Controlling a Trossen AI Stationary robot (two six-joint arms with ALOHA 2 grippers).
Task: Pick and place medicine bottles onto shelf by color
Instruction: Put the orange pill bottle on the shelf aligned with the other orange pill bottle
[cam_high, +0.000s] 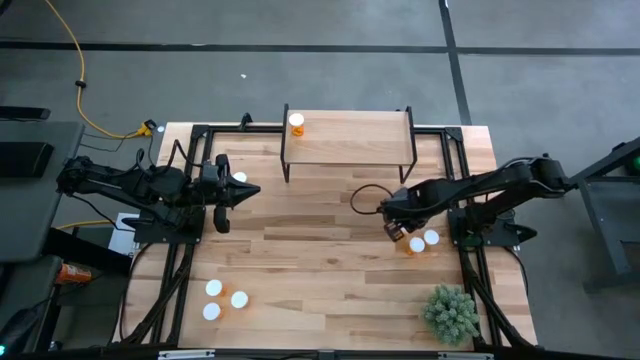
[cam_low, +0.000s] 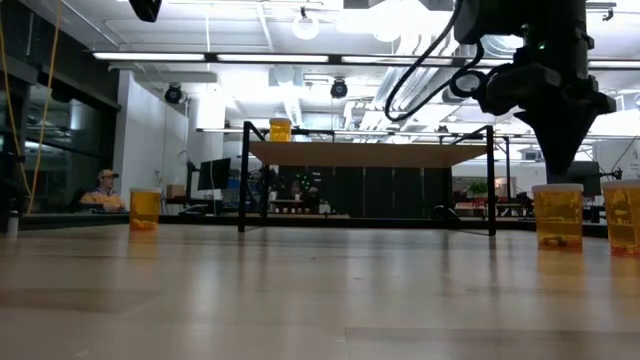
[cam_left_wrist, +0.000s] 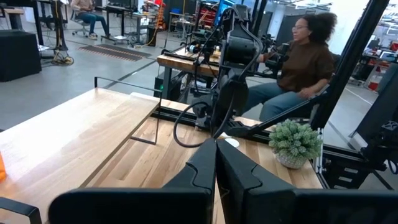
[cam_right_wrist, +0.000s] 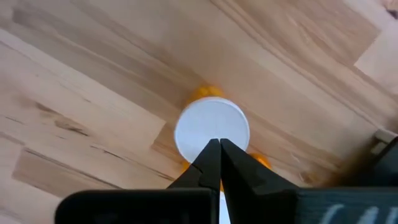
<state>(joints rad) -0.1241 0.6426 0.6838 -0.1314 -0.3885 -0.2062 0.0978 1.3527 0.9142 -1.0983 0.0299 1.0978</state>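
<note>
pill bottle (cam_right_wrist: 211, 129) upright on tabletop (cam_high: 330, 270), right side | my right gripper (cam_right_wrist: 219, 148) above its white cap, fingers pinched together, lined up to descend | left gripper (cam_left_wrist: 216, 163) closed, waiting | shelf (cam_high: 350, 140) holds one bottle

Potted plant (cam_high: 451, 313) at table (cam_high: 330, 260) corner; seated person (cam_left_wrist: 303, 65) beyond.

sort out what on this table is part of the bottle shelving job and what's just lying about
Part of the job:
- shelf, one bottle on the shelf
- two bottles under the right pincer
- three bottles at the near left
- bottle by the left pincer

Just lying about:
- small potted plant
</note>
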